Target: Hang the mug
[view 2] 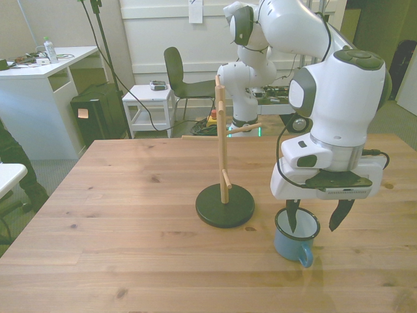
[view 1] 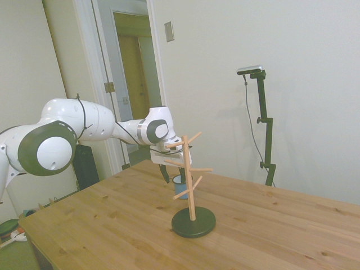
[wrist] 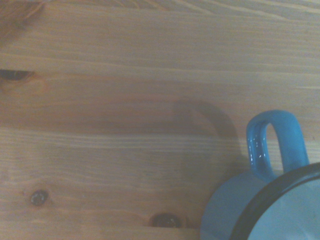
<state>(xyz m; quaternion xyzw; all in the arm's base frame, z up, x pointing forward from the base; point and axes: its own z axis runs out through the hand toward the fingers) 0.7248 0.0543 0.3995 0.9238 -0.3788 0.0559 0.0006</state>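
The light-blue mug (view 2: 294,242) stands upright on the wooden table (view 2: 130,215), well back from the front edge, at the front view's right, its handle (view 2: 305,261) turned toward that edge. My gripper (view 2: 316,218) hangs open over it. One finger dips inside the white interior, and the other is outside the wall on the front view's right. In the side view the mug (view 1: 179,185) shows partly behind the mug tree, under the gripper (view 1: 173,175). The wrist view catches the mug's dark rim and its handle (wrist: 276,145) from close by.
A wooden mug tree (view 2: 223,140) with angled pegs rises from a dark round base (view 2: 225,205) at mid-table, just to the front view's left of the mug. Behind the table are a chair (view 2: 177,72), white furniture and, at the left edge, part of a person (view 2: 13,160).
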